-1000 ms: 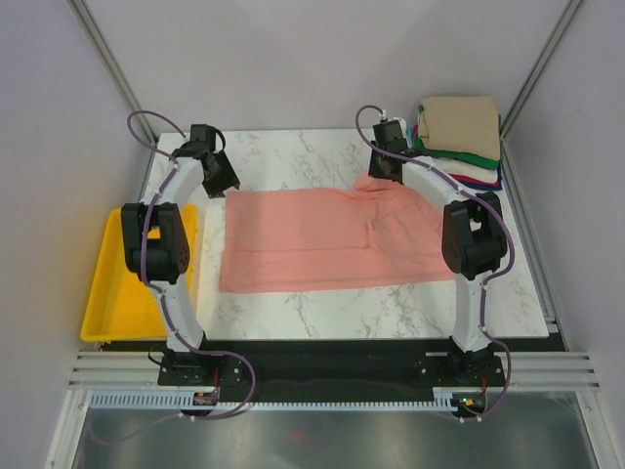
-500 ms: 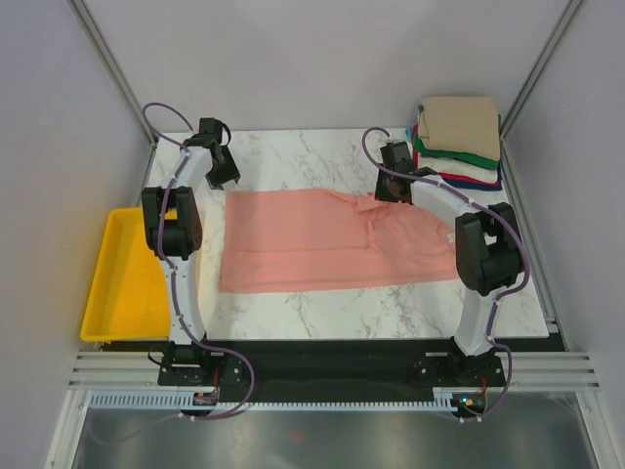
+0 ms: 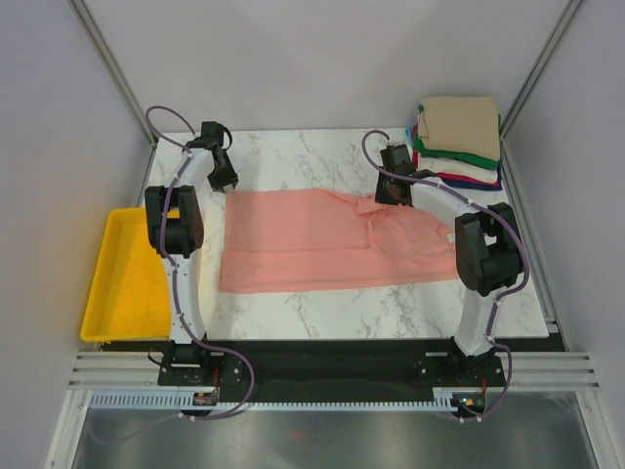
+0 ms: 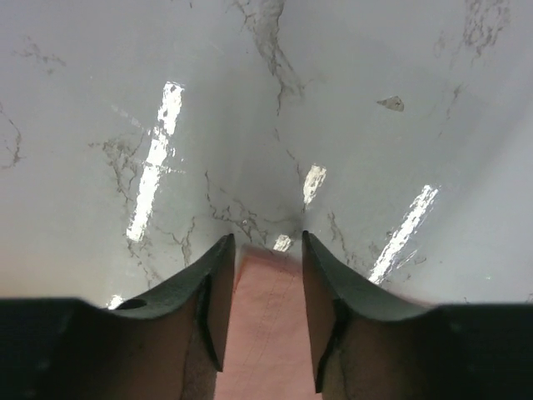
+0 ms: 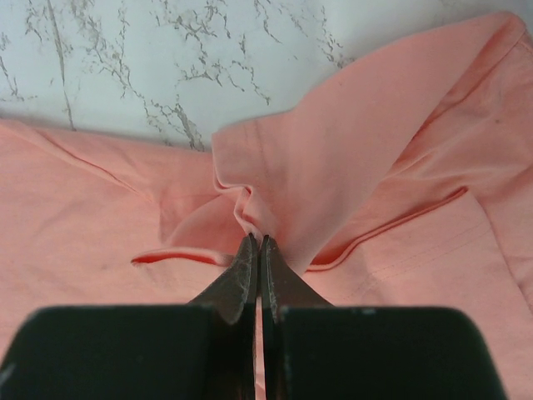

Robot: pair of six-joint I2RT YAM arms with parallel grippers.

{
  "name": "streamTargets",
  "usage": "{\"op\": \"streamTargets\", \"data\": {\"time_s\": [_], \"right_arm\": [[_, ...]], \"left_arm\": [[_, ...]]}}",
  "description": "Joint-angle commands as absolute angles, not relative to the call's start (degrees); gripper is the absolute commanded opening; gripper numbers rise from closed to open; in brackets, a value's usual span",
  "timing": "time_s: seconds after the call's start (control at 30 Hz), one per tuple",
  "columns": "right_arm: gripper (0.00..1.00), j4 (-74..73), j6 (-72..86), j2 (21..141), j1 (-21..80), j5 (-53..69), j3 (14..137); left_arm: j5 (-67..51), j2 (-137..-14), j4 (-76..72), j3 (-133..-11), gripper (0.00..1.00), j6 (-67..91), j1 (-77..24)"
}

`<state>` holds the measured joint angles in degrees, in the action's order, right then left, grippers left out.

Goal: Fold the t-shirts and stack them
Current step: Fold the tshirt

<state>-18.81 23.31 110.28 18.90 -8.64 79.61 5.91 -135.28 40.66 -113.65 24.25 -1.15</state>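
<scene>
On the bench (image 3: 322,305) our right fingers (image 5: 243,275) thinly pinch the pink t-shirt (image 3: 303,239), risking slip; left fingers (image 4: 212,292) gape astride its corner

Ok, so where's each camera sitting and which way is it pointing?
Top external: above and behind the bases, looking down on the marble table, salmon-pink t-shirt, folded stack and yellow tray; both arms show whole.
Left wrist: looks down past the open left gripper at the shirt's corner and bare marble.
Right wrist: looks down past the right gripper, shut on a pinched fold.
Shared: all three show the pink shirt.
</scene>
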Motion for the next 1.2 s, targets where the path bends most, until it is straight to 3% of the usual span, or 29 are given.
{"op": "streamTargets", "data": {"time_s": [0.0,0.27,0.43,1.17], "right_arm": [[0.00,-17.49,23.29,106.96,18.90,-8.79,79.19],[0.00,-17.49,23.38,107.23,18.90,-9.23,79.45],[0.00,-17.58,23.20,107.05,18.72,-9.14,79.80],[0.00,-17.58,23.29,103.80,18.02,-8.61,80.16]], "left_arm": [[5.10,-137.02,41.92,-113.82,0.41,22.94,-1.93],[5.80,-135.62,42.10,-110.57,0.27,22.50,-3.16],[6.06,-135.00,42.45,-110.04,0.02,22.15,-3.52],[9.84,-121.82,42.54,-105.12,0.02,22.94,-3.78]]}}
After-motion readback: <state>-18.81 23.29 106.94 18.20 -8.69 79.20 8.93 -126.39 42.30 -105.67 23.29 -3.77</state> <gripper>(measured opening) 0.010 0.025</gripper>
